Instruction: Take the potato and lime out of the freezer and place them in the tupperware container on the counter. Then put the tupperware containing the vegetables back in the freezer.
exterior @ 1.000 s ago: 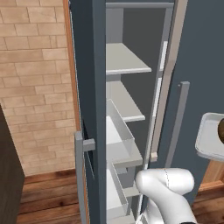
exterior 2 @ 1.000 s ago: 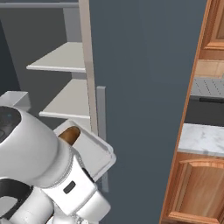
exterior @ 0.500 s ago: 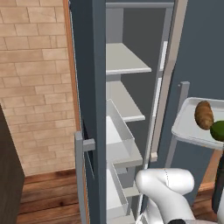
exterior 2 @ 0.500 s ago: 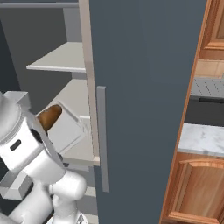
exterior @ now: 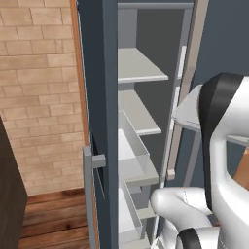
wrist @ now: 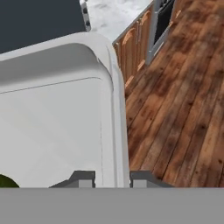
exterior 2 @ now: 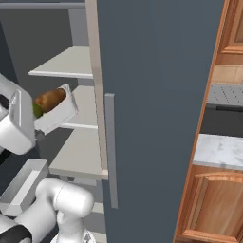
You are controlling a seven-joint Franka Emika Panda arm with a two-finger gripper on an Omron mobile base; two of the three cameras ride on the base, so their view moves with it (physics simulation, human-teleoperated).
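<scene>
While the arm stands raised before the open freezer, the fingers are closed to a narrow gap on the rim of the tupperware container, one tip on the inner face of the rim and one on the outer, as the hand view shows. The tray extends away from the fingers with its bare whitish floor ahead of them and its rounded far corner beyond. The lime is a dark green edge at the near corner of the tray, to the inner side of the fingers, mostly cut off by the frame. In the right base view the tupperware container is held clear of any surface in front of the freezer shelves, tilted, with the potato lying inside against its wall and the lime just beside the potato on the side nearer the wrist. In the left base view the tupperware container shows its pale open upper side beside the dark wrist joint, level with the middle shelves; the contents cannot be seen from there. White drawers sit below the shelves. The bench, marbled over wooden cabinet doors, lies beyond the far end of the tray from the fingers, well apart, and wooden floor lies on the outer side of the fingers.
</scene>
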